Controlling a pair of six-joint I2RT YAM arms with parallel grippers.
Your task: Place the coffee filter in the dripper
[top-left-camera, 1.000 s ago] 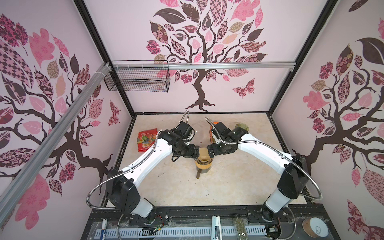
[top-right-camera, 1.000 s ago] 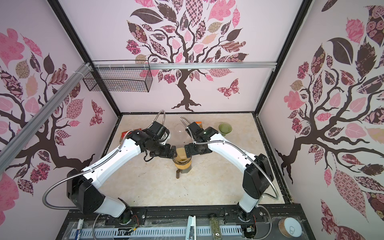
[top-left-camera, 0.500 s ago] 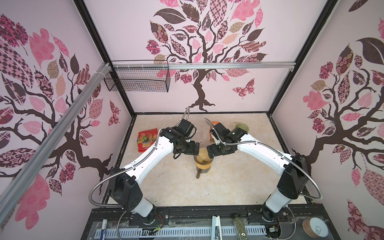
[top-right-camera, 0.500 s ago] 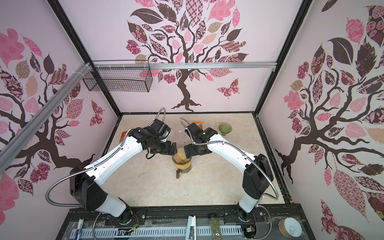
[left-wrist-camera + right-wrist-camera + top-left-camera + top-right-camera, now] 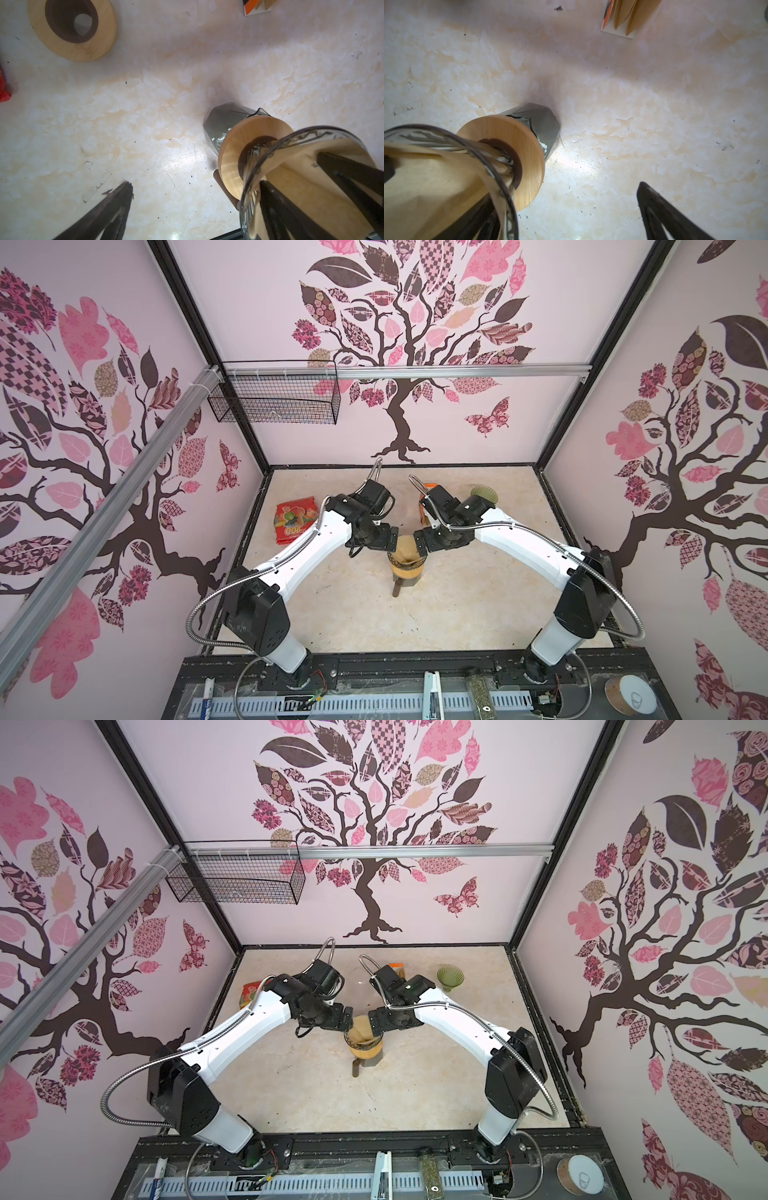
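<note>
The glass dripper (image 5: pixel 408 563) (image 5: pixel 365 1042) stands on a wooden ring (image 5: pixel 230 158) (image 5: pixel 529 158) over a grey carafe (image 5: pixel 220 122) (image 5: pixel 545 124) at the table's middle. The brown coffee filter (image 5: pixel 405 549) (image 5: pixel 360 1031) (image 5: pixel 307 187) (image 5: pixel 425 187) sits as a cone inside it, its back edge above the rim. My left gripper (image 5: pixel 390 540) (image 5: pixel 194 182) is open and straddles the rim from the left, with one finger in the filter. My right gripper (image 5: pixel 422 545) (image 5: pixel 562 193) is open and does the same from the right. Neither holds anything.
A red snack packet (image 5: pixel 291 519) lies at the left. An orange filter pack (image 5: pixel 397 968) (image 5: pixel 623 16) and a green ribbed cup (image 5: pixel 483 492) stand at the back. A spare wooden ring (image 5: pixel 72 41) lies beside the left arm. A wire basket (image 5: pixel 274 402) hangs on the back wall.
Almost nothing differs. Both grippers stay open at the dripper's rim, and the left arm has edged slightly toward the back.
</note>
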